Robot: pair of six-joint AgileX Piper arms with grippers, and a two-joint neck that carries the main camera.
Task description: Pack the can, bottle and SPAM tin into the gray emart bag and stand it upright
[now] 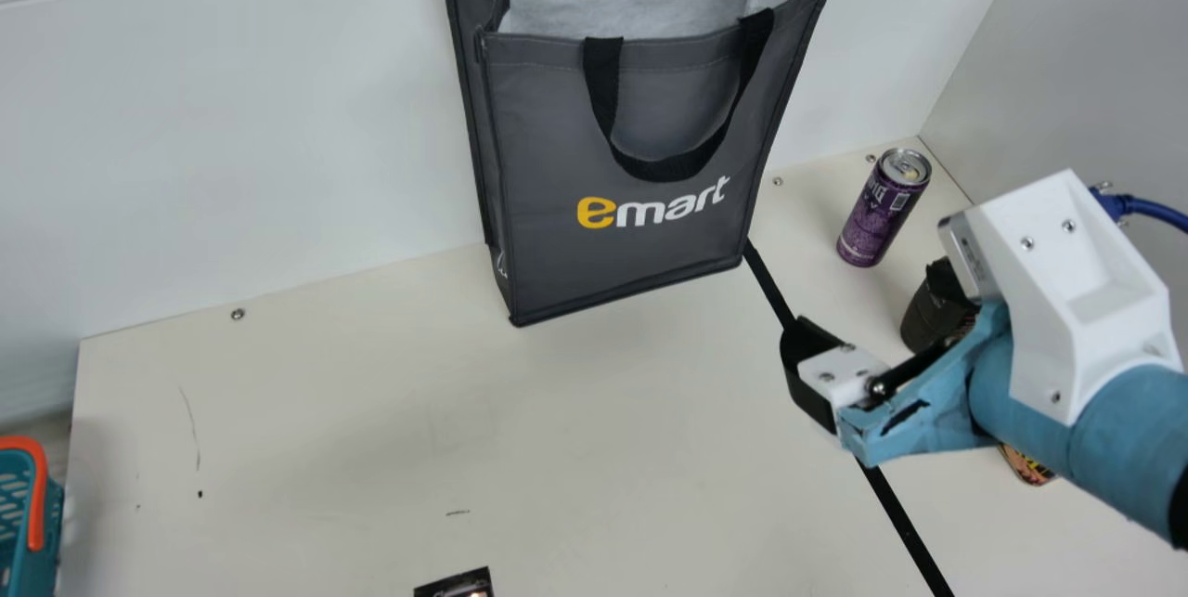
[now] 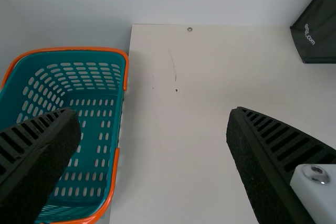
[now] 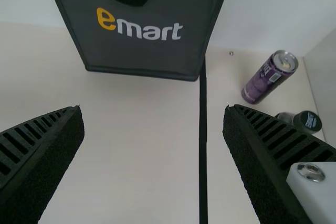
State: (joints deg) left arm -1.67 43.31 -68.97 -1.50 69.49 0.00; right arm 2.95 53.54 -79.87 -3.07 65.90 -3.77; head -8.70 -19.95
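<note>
The gray emart bag (image 1: 622, 235) stands upright and open-topped against the back wall, with pale lining showing inside. Right of it, the purple can (image 1: 872, 212) stands on the table. A dark bottle (image 1: 921, 317) is partly hidden behind my right gripper (image 1: 872, 300), which is open and in front of the bag's right side. A colorful edge (image 1: 1030, 469) peeks out under that arm; I cannot tell what it belongs to. In the right wrist view, my right gripper (image 3: 152, 111) holds nothing, with the bag (image 3: 147, 51) beyond. My left gripper (image 2: 152, 114) is open and empty.
A teal basket (image 2: 100, 145) with an orange rim stands beside the table's left edge. A black strip (image 1: 896, 509) runs along the table on the right. Walls bound the back and right. A small dark printed item (image 1: 457, 584) lies at the front edge of the main view.
</note>
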